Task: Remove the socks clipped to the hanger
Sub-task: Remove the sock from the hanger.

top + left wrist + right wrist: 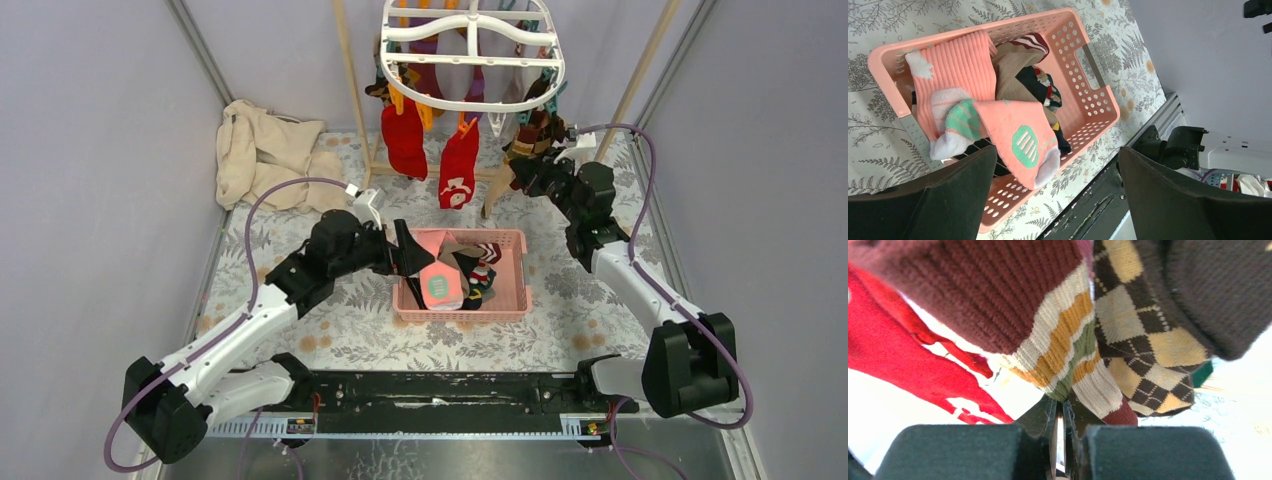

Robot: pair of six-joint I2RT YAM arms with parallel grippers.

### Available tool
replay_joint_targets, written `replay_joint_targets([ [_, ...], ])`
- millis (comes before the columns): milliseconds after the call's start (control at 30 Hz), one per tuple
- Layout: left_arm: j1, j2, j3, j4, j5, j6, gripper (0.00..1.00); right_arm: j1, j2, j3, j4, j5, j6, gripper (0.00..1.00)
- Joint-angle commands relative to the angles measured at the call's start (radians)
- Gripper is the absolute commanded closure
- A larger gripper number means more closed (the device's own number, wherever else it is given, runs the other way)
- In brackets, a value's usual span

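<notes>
The white hanger (pixel 470 45) hangs at the back with coloured clips round its rim. Two red socks (pixel 405 140) dangle from its front, seen too in the right wrist view (pixel 893 355). At its right side hang a maroon sock with cream, orange and green stripes (pixel 1058 340) and a brown argyle sock (pixel 1143 335). My right gripper (pixel 520 165) (pixel 1064 402) is raised under them, shut on the striped sock's lower edge. My left gripper (pixel 405 255) (pixel 1058 155) is wide open over the pink basket's left end, holding nothing.
The pink slotted basket (pixel 465 312) (pixel 1098 80) sits mid-table holding several loose socks, a pink one with green patches (pixel 1018 135) on top. A beige cloth (pixel 265 155) lies at the back left. Wooden poles (pixel 350 80) flank the hanger.
</notes>
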Motion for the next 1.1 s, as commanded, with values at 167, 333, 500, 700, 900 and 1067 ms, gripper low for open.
replay_joint_targets([
  [167,-0.066,0.109,0.095,0.113,-0.039,0.009,0.01,0.011,-0.067,0.054,-0.009,-0.202,0.028,0.94],
  [333,-0.086,0.191,0.157,0.187,-0.107,0.034,0.01,0.073,-0.047,0.138,-0.102,-0.298,0.014,0.94],
  [500,-0.089,0.29,0.21,0.27,-0.124,0.062,0.01,0.147,-0.045,0.207,-0.165,-0.347,0.006,0.95],
  [700,-0.089,0.402,0.264,0.32,-0.229,0.123,0.01,0.193,-0.036,0.279,-0.229,-0.404,0.025,0.95],
  [900,-0.09,0.458,0.302,0.349,-0.324,0.165,0.01,0.244,-0.016,0.348,-0.297,-0.427,0.008,0.95],
  [1067,-0.09,0.464,0.291,0.389,-0.325,0.196,0.35,0.253,-0.012,0.353,-0.327,-0.424,-0.002,0.95],
])
